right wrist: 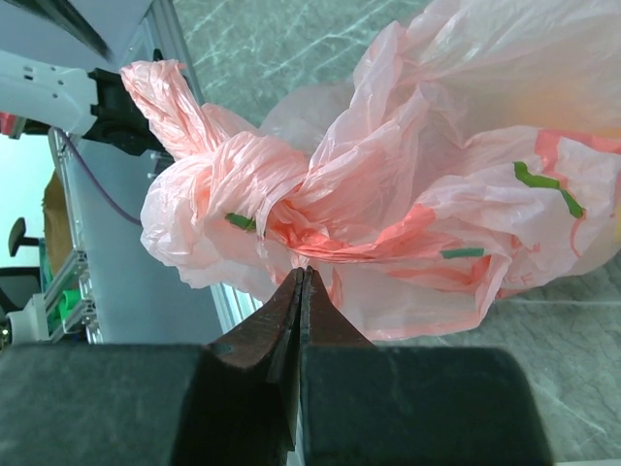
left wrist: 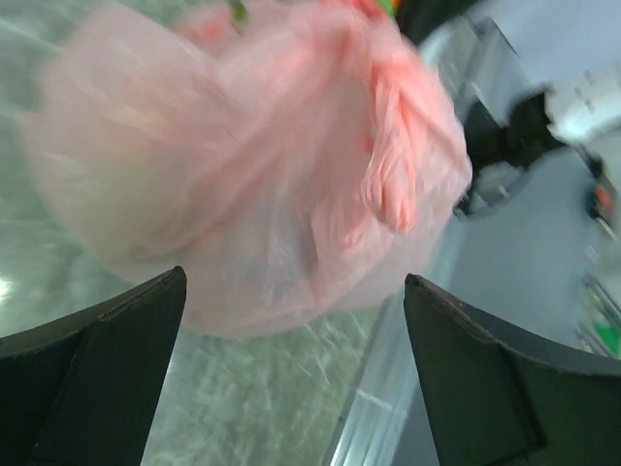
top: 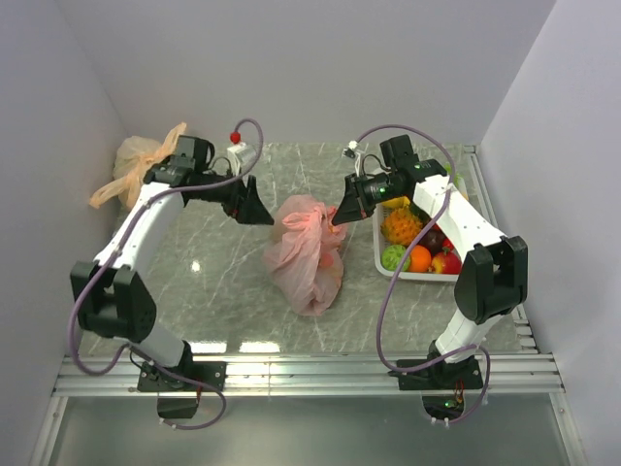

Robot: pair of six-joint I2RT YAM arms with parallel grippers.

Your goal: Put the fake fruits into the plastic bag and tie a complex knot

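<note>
1. Plastic bag (top: 309, 254) sits on the surface (top: 213, 282), top bunched into a knot-ish twist.
2. Right fingers (right wrist: 281, 330) pinch that twist; left fingers (left wrist: 116, 359) gape, holding nothing.
3. Some fake fruits (top: 419, 248) sit in the basket (top: 419, 277), so not finished imo.

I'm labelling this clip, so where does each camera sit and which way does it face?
Top external: fixed above and behind the robot, looking down at the table; left arm and right arm show, bases at the bottom, plastic bag between them.
Left wrist: on the left arm, facing the bag; its open left pincer frames the view.
Right wrist: on the right arm, facing the bag's bunched top; its right pincer is shut on the plastic.
Shared: all three show the bag.
</note>
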